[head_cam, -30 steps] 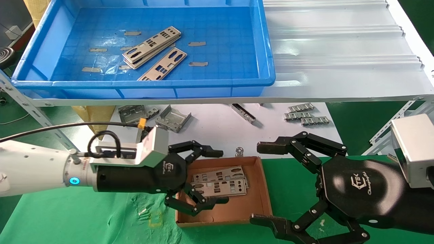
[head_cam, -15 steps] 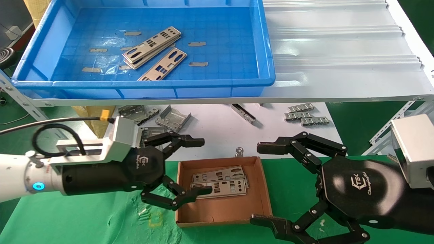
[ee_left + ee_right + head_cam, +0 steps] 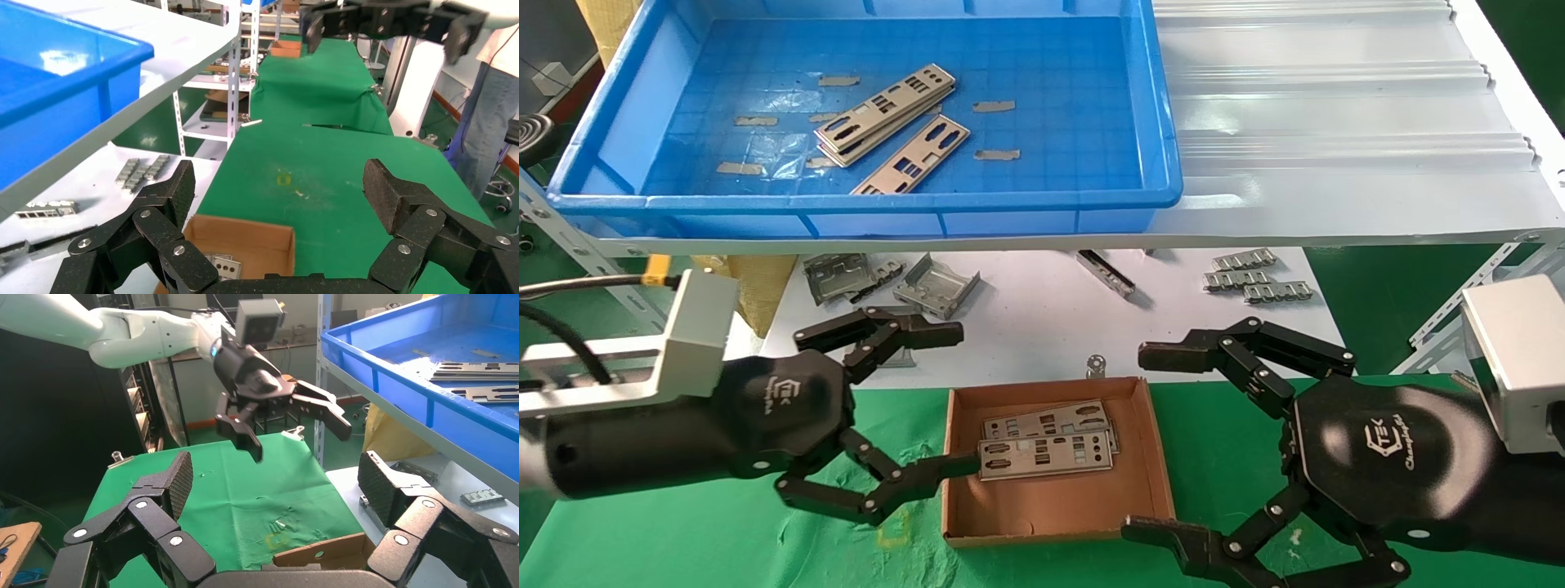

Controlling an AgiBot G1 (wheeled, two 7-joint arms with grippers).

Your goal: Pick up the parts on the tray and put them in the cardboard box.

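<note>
Withdrawing leftward from the cardboard box [image 3: 1140,490], left tool [image 3: 944,400] spread apart, empty; right tool [image 3: 1144,445] apart too

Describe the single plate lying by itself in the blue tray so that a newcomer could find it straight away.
Start at the blue tray on the upper shelf. Near its middle lies a stack of plates; the single plate lies just nearer the front wall, flat on the tray floor with nothing stacked on it.

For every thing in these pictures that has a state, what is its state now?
Left gripper: open, empty, beside the box's left wall.
Right gripper: open, empty, beside the box's right wall.
Cardboard box: open-topped, holds overlapping plates.
Tray: on the shelf, holds a small stack and one single plate.
</note>
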